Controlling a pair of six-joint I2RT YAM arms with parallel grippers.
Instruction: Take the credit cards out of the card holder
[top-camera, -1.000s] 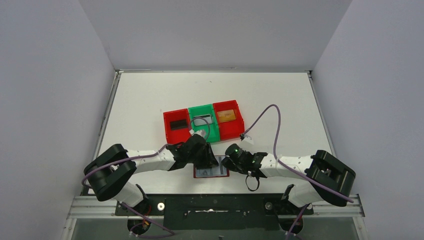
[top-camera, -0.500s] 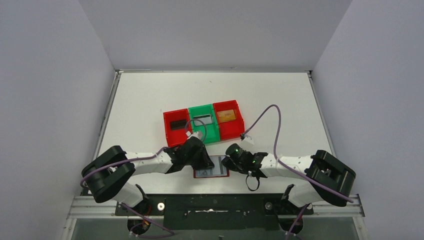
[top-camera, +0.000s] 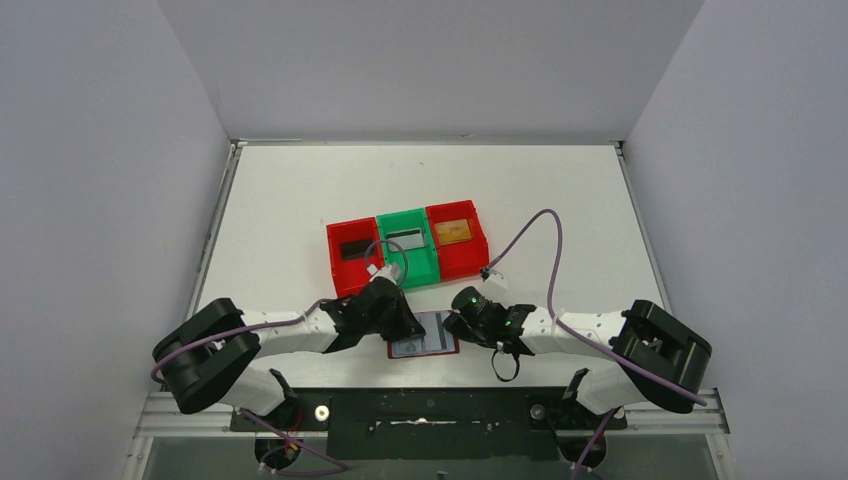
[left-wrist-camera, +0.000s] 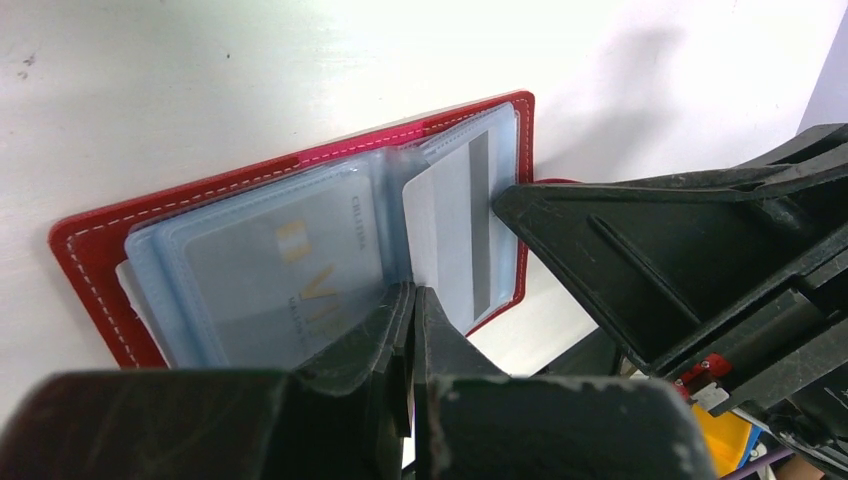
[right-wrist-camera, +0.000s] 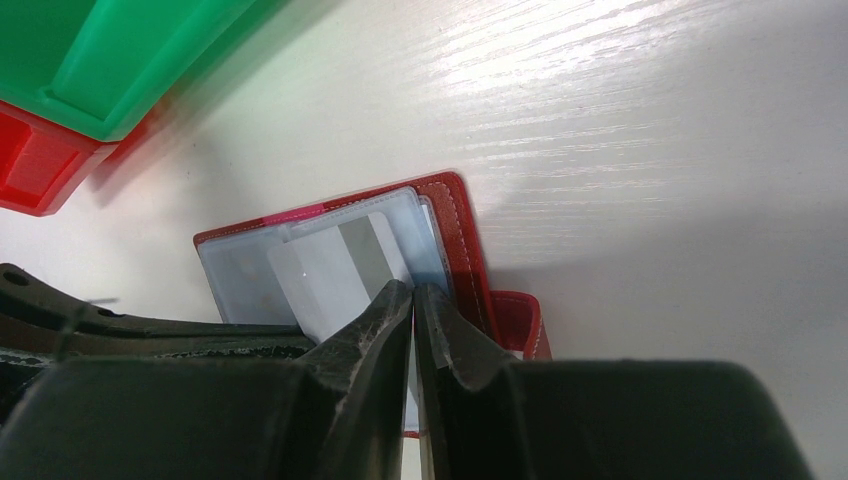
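**Card holder opened flat at the near edge, between two closed grippers**

Card holder (top-camera: 428, 340) lay open on the white table (top-camera: 300, 190), close to its near edge and just in front of a row of three bins. From left to right, the row held a red bin (top-camera: 332, 258) with a black card (top-camera: 355, 250), a green bin (top-camera: 426, 266) with a silver-grey card (top-camera: 405, 238), and a second red bin (top-camera: 462, 263) with a gold-tan card (top-camera: 453, 232).

At the holder's left side, the left gripper (left-wrist-camera: 412, 300) was closed, fingertip against fingertip, over the near edge of the blue-grey clear pockets by the middle fold. Whether a pocket leaf was pinched between the fingers could not be told. The left page showed a card with gold lettering (left-wrist-camera: 300, 265) seated fully inside its pocket.

On the right page, a pale card (left-wrist-camera: 445, 230) with a grey stripe stood partly out of its pocket, tilted up from the page. The right gripper (right-wrist-camera: 413, 295) met this card at its edge, its jaws drawn in to a thin slit and pressing on the clear pocket. The holder's red snap tab (right-wrist-camera: 522, 322) projected from the right-hand cover, beside the right gripper's fingers. The two grippers were close together over the holder, the left arm reaching in from the left and the right arm from the right.
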